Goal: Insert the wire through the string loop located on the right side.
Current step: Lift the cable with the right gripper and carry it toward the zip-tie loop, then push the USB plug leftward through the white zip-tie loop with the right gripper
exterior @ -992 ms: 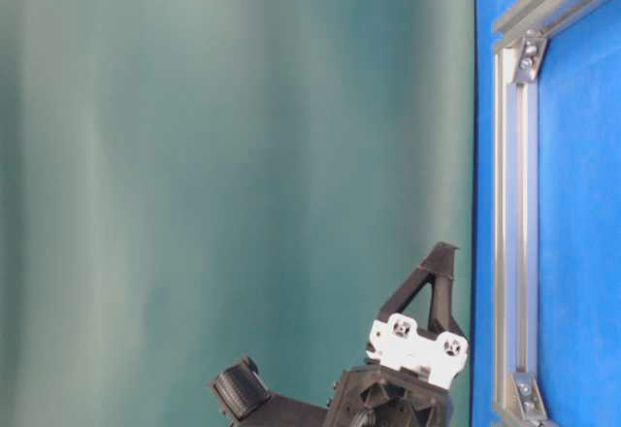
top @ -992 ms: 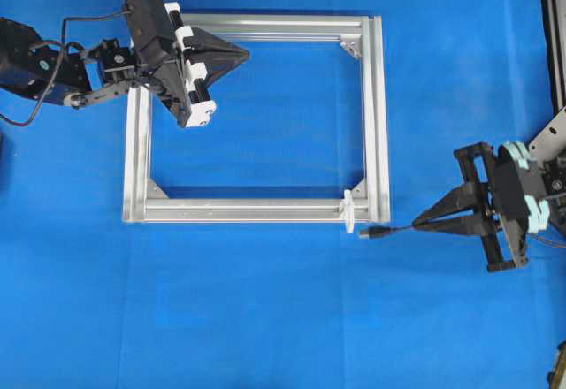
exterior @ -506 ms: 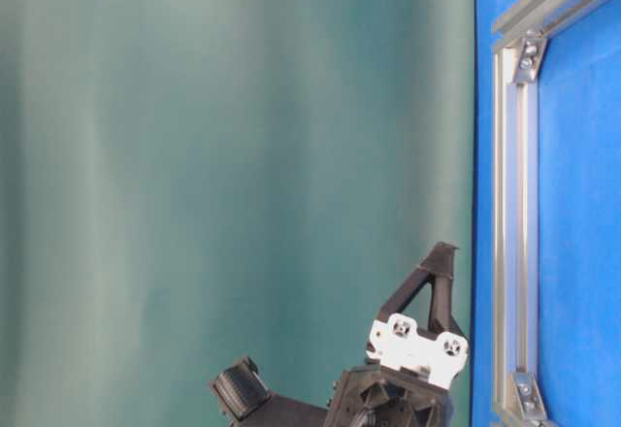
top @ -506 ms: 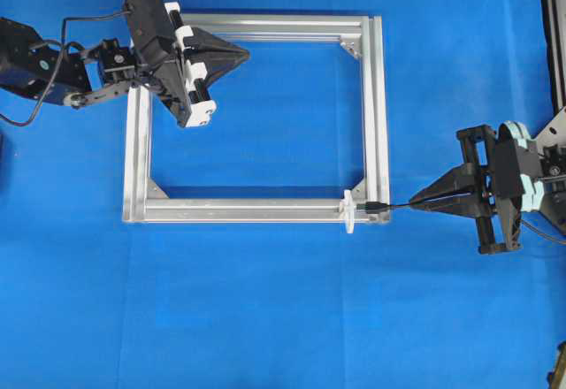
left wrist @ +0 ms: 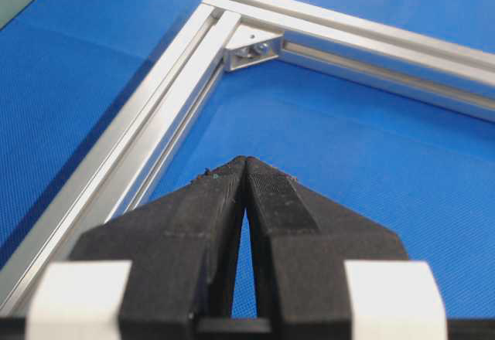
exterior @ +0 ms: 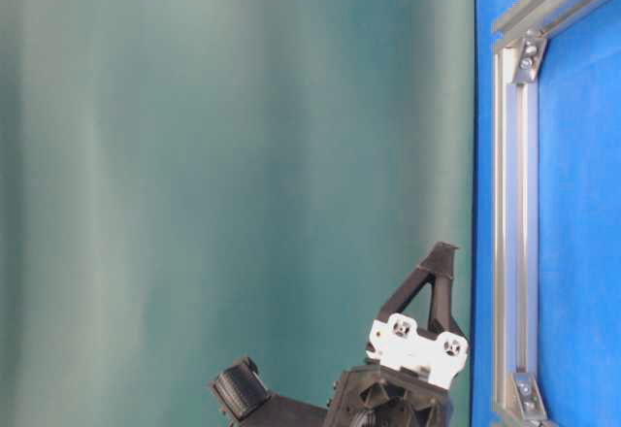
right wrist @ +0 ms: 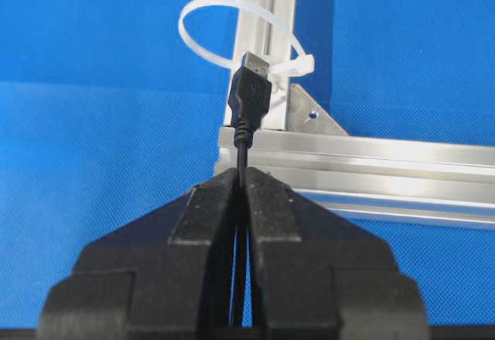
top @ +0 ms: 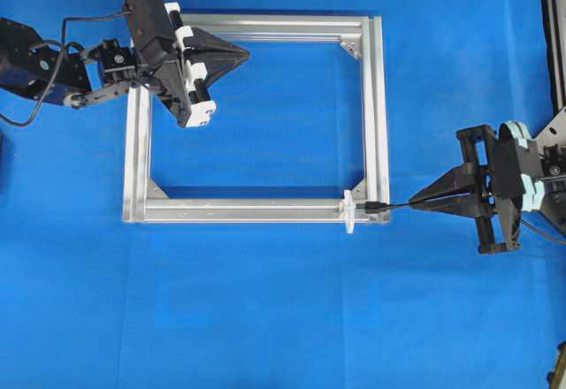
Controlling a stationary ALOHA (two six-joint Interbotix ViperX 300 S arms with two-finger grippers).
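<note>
My right gripper (top: pixel 413 202) (right wrist: pixel 242 171) is shut on the wire (top: pixel 395 205) (right wrist: pixel 243 153), a thin black cable whose USB plug (top: pixel 376 206) (right wrist: pixel 250 91) sticks out ahead of the fingertips. The plug's silver tip sits just in front of the string loop (top: pixel 349 211) (right wrist: pixel 203 9), a white loop standing upright on the near right corner of the silver frame (top: pixel 378 115) (right wrist: pixel 363 154). The tip overlaps the loop's lower edge, but I cannot tell if it has entered. My left gripper (top: pixel 245 52) (left wrist: pixel 245 160) is shut and empty above the frame's far left corner.
The silver aluminium frame lies flat on the blue cloth (top: pixel 283 309), with corner brackets (left wrist: pixel 253 46) (right wrist: pixel 312 114) inside its corners. In the table-level view the left arm (exterior: pixel 412 349) hovers beside the frame's rail (exterior: pixel 511 213). Dark equipment (top: pixel 553 18) stands at the table's right edge.
A second ago the plug lay off the frame's corner. My right gripper has carried it across to the loop and has held still for the last half second. The left arm is unmoved.
</note>
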